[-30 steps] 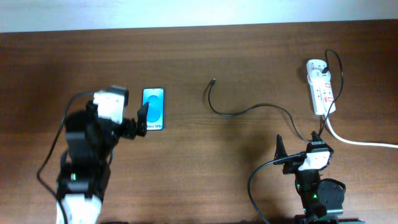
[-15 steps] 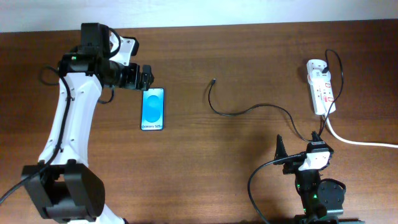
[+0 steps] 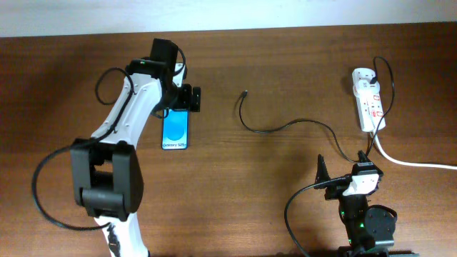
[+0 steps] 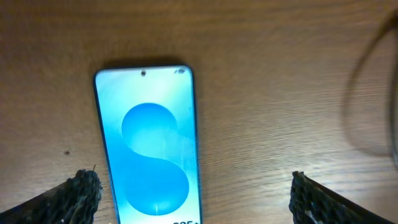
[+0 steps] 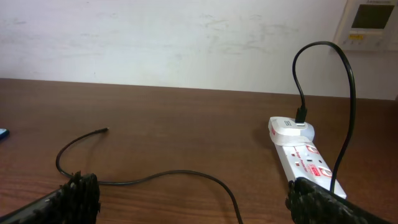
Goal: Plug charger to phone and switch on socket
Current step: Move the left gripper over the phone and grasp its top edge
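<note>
on the left half of the brown wooden counter [image 3: 214,185], my left end effector [image 3: 188,98] hangs over the far end of the small black-framed smartphone with the bright blue screen [image 3: 176,125]. its jaws are spread wide and hold nothing. the wrist view shows the smartphone lying flat, its near end between my fingertips [image 4: 82,194].

at the phone's end nothing looks done yet. the long thin black charger cable [image 3: 285,126] lies loose on the counter, and its small plug tip [image 3: 245,92] is well apart from the smartphone, off to its right. the cable's other end runs into a white adaptor [image 5: 291,127] seated on the white elongated power strip with red switch marks [image 3: 369,103], so that end seems to be in. whether the power strip is switched on i cannot tell.

my right end effector [image 3: 341,164] rests near the front edge, also wide and empty.

by my judgement, what is left is to pick up the plug tip, seat it in the smartphone, and switch the power strip on.
</note>
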Motion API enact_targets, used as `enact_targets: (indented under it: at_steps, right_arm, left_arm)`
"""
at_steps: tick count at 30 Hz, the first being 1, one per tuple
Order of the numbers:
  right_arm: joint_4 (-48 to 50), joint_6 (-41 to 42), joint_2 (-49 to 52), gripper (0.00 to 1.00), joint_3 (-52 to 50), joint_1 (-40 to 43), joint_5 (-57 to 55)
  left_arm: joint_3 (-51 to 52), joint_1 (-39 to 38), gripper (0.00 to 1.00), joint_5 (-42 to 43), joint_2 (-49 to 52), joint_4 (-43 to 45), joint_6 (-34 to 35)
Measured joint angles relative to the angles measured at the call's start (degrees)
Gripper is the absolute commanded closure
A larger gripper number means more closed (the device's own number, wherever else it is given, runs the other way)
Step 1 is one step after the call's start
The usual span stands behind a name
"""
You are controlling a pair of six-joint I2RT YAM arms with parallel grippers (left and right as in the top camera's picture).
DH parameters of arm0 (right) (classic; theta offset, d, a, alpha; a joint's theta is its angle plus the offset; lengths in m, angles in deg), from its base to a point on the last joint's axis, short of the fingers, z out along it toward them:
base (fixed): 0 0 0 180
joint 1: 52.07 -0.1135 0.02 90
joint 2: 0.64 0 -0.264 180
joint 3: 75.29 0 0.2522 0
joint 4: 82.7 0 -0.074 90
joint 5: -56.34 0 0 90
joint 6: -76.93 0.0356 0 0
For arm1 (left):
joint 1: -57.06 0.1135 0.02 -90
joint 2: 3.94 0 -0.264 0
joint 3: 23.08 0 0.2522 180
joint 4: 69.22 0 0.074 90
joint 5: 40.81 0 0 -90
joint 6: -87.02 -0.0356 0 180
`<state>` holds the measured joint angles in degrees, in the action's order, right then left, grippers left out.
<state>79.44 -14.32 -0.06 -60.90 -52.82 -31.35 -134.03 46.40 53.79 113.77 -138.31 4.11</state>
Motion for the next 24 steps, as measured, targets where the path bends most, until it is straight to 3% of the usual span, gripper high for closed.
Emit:
enact_targets:
  at_steps: [12, 24]
  right_arm:
    - [0.0, 0.0, 0.0, 0.01, 0.0, 0.0, 0.0]
    - [0.0, 0.0, 0.0, 0.02, 0.0, 0.0, 0.0]
  left_arm:
    - [0.0, 0.0, 0.01, -4.8, 8.2, -1.8, 2.4]
    - [0.0, 0.0, 0.01, -6.8, 8.3, -1.7, 2.4]
